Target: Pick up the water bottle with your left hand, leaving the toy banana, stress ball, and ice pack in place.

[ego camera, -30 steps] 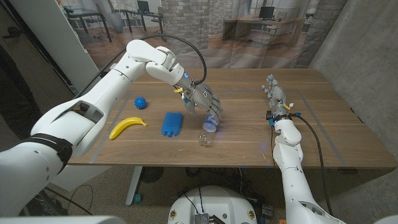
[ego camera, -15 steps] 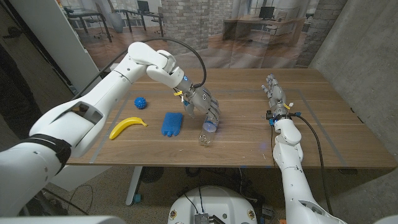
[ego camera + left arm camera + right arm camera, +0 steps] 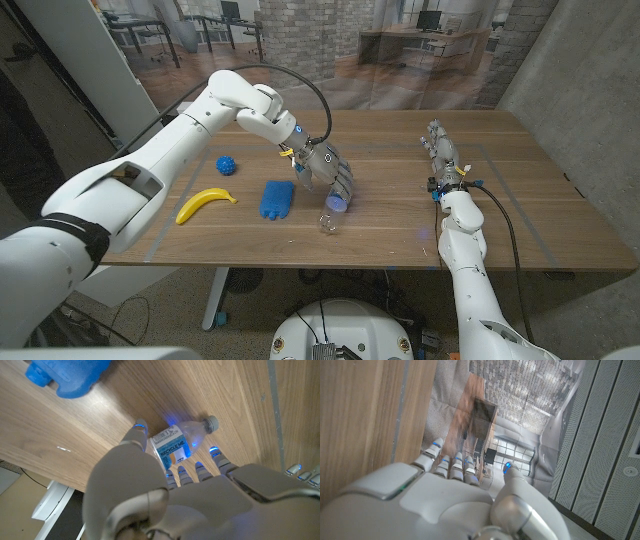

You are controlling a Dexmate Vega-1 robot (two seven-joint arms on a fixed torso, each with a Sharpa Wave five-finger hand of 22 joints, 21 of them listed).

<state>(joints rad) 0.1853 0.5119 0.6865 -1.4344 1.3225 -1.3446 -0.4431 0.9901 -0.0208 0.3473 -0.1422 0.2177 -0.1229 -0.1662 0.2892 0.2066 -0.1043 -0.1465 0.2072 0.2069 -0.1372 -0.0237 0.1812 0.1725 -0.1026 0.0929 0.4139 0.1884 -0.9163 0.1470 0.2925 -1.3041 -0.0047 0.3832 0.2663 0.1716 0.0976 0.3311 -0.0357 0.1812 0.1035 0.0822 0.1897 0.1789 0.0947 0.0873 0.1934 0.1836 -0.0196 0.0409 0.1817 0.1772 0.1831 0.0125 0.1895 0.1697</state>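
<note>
Water bottle [image 3: 329,219] lies near the table's [image 3: 520,220] front edge in the head view, toward six o'clock from the left hand [image 3: 327,176], cap end farthest from the edge. That hand hovers over it with fingers spread and lit fingertips pointing down, holding nothing, probably lining up for a grasp. The ice pack [image 3: 277,198] sits at about nine o'clock from the bottle, the toy banana [image 3: 205,203] farther the same way, and the stress ball [image 3: 227,165] toward ten o'clock; all three lie apart from the hand, so a straight descent should leave them alone. The right hand [image 3: 441,154] stands on its edge at three o'clock, well apart, fingers extended and empty.

From the left wrist, the bottle [image 3: 182,442] lies on its side between the thumb and the other fingers [image 3: 218,459], which bracket it without visibly touching. A corner of the ice pack [image 3: 70,377] shows nearby.

From the right wrist, the right hand [image 3: 445,495] grips nothing, fingers straight beside the table edge.
</note>
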